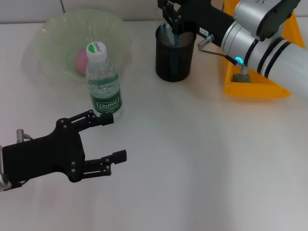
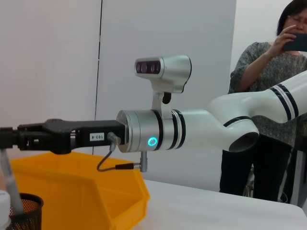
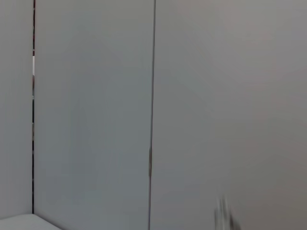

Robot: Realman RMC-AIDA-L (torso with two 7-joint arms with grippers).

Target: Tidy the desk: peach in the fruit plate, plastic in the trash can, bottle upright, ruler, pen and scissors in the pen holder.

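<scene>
1 gripper working: the right gripper point(image 1: 169, 21) is hovering directly above the pen holder point(image 1: 174, 57) near the desk's far edge; finger state unclear.

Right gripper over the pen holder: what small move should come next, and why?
Probably a release, if anything is held, then a straight lift clear. The right gripper sits at the mouth of the black mesh pen holder with slender items standing inside. The water bottle already stands upright, the peach lies in the fruit plate, and the left gripper is open nearby.
</scene>
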